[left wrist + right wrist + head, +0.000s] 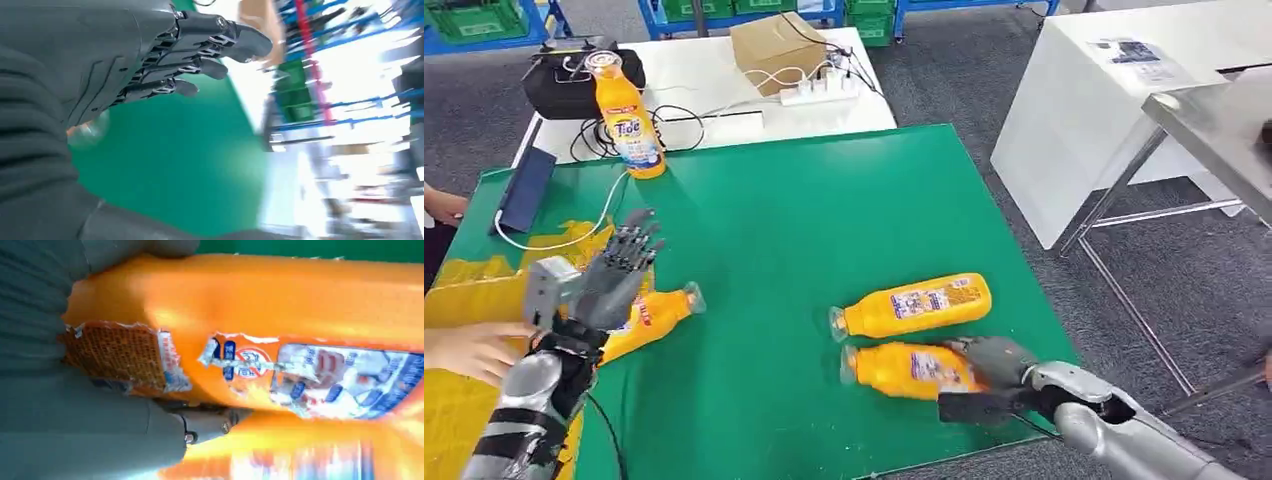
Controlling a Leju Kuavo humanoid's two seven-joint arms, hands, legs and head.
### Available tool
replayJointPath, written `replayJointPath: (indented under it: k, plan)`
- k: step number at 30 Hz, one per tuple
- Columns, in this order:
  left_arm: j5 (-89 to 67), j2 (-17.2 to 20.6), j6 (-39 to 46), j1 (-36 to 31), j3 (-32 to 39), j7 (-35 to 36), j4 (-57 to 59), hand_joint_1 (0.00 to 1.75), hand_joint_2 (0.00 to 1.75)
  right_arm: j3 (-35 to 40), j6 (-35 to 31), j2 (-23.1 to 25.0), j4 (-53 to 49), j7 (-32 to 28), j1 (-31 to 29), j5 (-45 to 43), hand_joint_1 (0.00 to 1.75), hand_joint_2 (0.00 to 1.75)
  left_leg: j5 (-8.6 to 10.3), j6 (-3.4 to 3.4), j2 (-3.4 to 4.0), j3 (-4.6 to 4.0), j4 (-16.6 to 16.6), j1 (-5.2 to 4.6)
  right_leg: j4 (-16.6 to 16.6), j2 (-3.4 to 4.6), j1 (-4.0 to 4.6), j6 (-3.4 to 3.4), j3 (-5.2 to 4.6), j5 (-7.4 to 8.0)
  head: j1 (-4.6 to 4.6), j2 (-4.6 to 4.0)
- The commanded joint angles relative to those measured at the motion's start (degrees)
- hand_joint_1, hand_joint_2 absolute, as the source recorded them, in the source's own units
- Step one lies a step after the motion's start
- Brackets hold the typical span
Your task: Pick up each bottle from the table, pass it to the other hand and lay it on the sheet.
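Right hand apparently grips the near bottle, lying crosswise, cap leftward.

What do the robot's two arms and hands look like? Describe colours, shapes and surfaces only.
Both arms are silver metal. The left hand has dark grey fingers with exposed metal linkages and a grey boxy wrist module. The right hand is grey, with a ribbed grey cover.
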Motion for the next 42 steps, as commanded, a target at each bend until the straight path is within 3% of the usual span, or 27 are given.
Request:
replayJointPath:
  k: [1, 3, 6, 8, 25, 42]
  plan:
    - [11.1, -8.4, -10.3, 14.5, 6.9, 6.4, -24.3, 0.00, 1.75, -15.9, 2.2, 32.4, -15.9, -1.1, 1.9, -12.4, 1.75, 1.75, 0.01, -0.01, 0.59, -0.18, -0.1, -0.01, 0.2, 0.94, 0.01, -0.31, -0.66, 0.18, -0.09, 0.00]
    - [10.4, -7.7, -8.8, 13.9, 3.8, 6.0, -24.6, 0.00, 1.75, -15.6, 2.3, 32.3, -14.7, -1.2, 1.7, -12.7, 1.75, 1.75, 0.33, -0.12, -0.10, -0.79, 0.1, -0.09, 0.5, 0.30, -0.04, -0.33, -1.37, 0.07, -0.20, 0.00]
    - [9.7, -6.9, -8.0, 13.1, 1.8, 5.8, -24.7, 0.00, 1.75, -15.5, 2.6, 32.1, -12.9, -2.6, 1.8, -13.0, 1.75, 1.75, 0.83, -0.03, -1.37, -1.25, 0.0, -0.15, 0.6, -0.78, -0.04, -0.28, -1.59, -0.03, -0.11, 0.00]
    - [9.5, -6.7, -7.9, 13.0, 1.3, 5.7, -24.7, 0.00, 1.75, -15.5, 2.6, 32.2, -12.1, -3.3, 2.0, -13.1, 1.75, 1.75, 0.85, -0.08, -1.48, -1.33, 0.0, -0.12, 0.6, -0.93, 0.02, -0.26, -1.59, -0.03, -0.09, 0.00]
    - [9.3, -6.4, -7.7, 10.6, -3.5, 5.5, -23.6, 0.00, 1.75, -10.8, 4.7, 34.4, -2.9, -1.7, -2.6, -13.6, 1.75, 1.75, 0.90, -0.13, -1.42, -1.61, 0.0, -0.23, 0.6, -0.90, -0.10, -0.24, -1.79, 0.06, -0.09, 0.00]
    - [5.1, -4.9, -7.7, 8.9, -8.9, 5.7, -19.2, 0.00, 1.75, 12.2, 7.0, 38.6, -3.2, 3.0, -13.4, -11.0, 1.75, 1.75, 0.81, 0.02, -1.47, -1.40, -0.1, -0.30, 0.7, -0.60, -0.18, -0.33, -1.72, -0.01, -0.11, 0.00]
